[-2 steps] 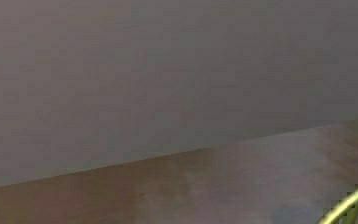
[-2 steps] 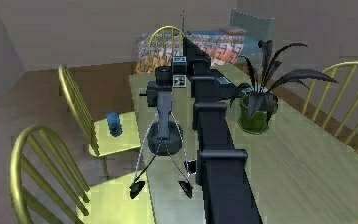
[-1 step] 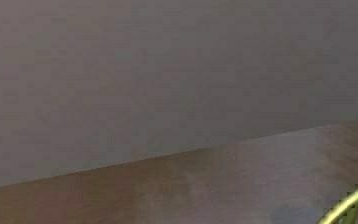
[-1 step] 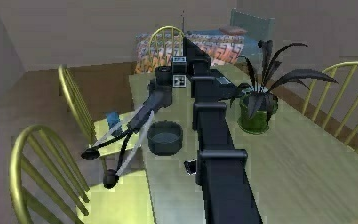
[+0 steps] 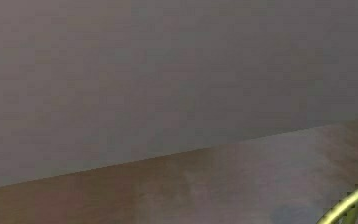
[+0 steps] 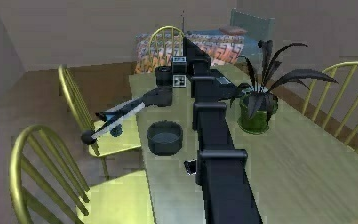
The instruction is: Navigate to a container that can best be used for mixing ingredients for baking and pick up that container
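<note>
Room: grey wall [image 5: 137, 70], brown wood floor [image 5: 237, 185] | pale table [image 6: 307, 160], yellow chairs [image 6: 37, 165], dark bowl [image 6: 165, 137], potted plant [image 6: 259, 95] | gripper [image 6: 95, 131]: hold cannot be told

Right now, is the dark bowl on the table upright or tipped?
Upright: the bowl sits flat on the table, its round rim facing up.

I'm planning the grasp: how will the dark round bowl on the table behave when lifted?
The dark low round bowl sits wide and flat on the pale wooden table, so it probably won't tip or roll. It looks rigid, and its raised rim likely offers a grasping edge.
</note>
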### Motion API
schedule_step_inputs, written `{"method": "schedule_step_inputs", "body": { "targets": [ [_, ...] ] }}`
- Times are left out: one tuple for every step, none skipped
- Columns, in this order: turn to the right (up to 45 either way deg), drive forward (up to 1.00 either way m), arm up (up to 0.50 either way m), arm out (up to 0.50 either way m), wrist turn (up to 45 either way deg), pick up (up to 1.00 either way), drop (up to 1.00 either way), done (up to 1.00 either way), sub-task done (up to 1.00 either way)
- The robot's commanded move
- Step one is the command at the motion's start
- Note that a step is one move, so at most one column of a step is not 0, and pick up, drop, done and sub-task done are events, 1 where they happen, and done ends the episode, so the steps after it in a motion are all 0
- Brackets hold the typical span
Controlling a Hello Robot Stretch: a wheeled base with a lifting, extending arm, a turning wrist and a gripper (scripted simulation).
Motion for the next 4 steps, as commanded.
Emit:
{"method": "schedule_step_inputs", "body": {
  "targets": [
    [0.0, 0.0, 0.0, 0.0, 45.0, 0.0, 0.0, 0.0, 0.0],
    [0.0, 0.0, 0.0, 0.0, 30.0, 0.0, 0.0, 0.0, 0.0],
    [0.0, 0.0, -0.3, 0.0, 0.0, 0.0, 0.0, 0.0, 0.0],
    [0.0, 0.0, 0.0, 0.0, 0.0, 1.0, 0.0, 0.0, 0.0]
  ]
}}
